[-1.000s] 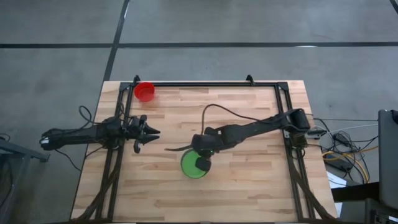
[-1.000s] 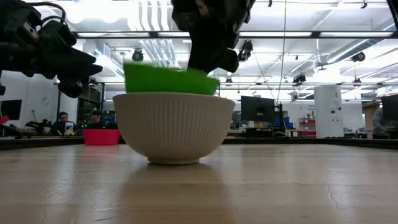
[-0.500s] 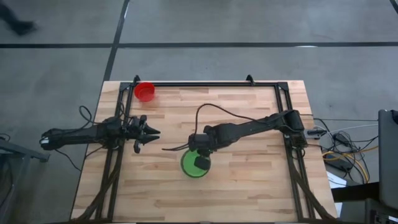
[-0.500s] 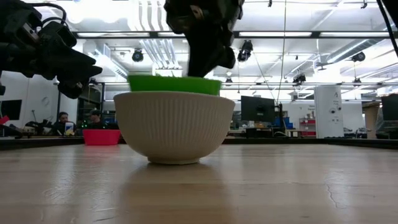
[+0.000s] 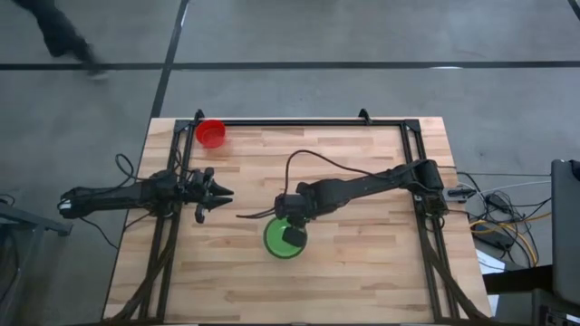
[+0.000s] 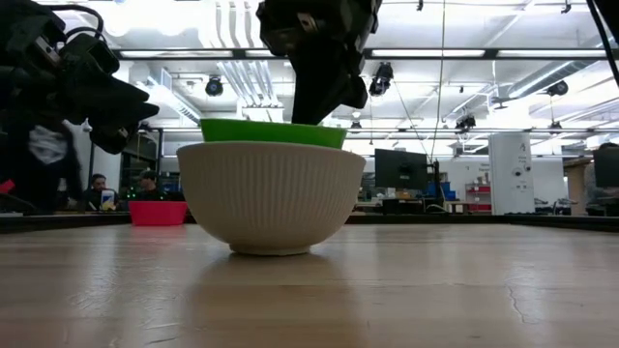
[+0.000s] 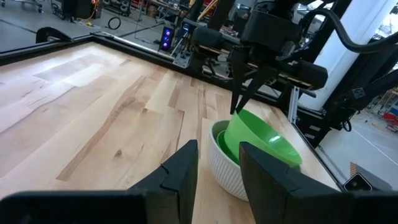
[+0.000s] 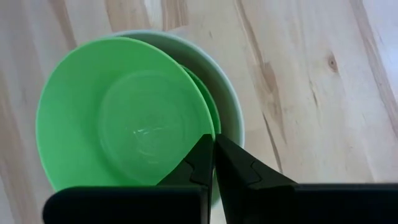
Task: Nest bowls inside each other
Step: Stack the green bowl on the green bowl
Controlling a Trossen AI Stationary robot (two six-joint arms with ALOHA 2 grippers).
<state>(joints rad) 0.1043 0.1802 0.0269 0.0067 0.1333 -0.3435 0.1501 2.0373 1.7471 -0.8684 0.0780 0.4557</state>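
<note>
A whitish ribbed bowl (image 6: 266, 198) stands on its base near the table's middle front. A green bowl (image 8: 212, 112) lies nested in it. On top sits another green bowl (image 8: 124, 124), its rim (image 6: 273, 132) showing above the white one. My right gripper (image 8: 214, 142) is shut on that top bowl from above. A red bowl (image 5: 211, 132) stands alone at the far left corner. My left gripper (image 5: 217, 193) hovers open at the table's left, pointing level toward the stack and touching nothing. My right gripper pinches the top green bowl's rim (image 8: 208, 124) between its two fingers (image 7: 239, 99), one inside the bowl and one outside. The fingers come from above, slanting down from the table's right. The bowl sits in the stack, slightly tilted in the left wrist view.
A black frame rail (image 5: 299, 123) runs along the table's far edge and down both sides. A cable (image 5: 317, 158) loops over the tabletop behind my right arm. A person (image 5: 63, 36) walks on the floor beyond the far left corner.
My right gripper has tipped further downward and sunk a little. The top green bowl, first tilted with one side raised high above the white bowl, has come down into the stack and now sits nearly level.
</note>
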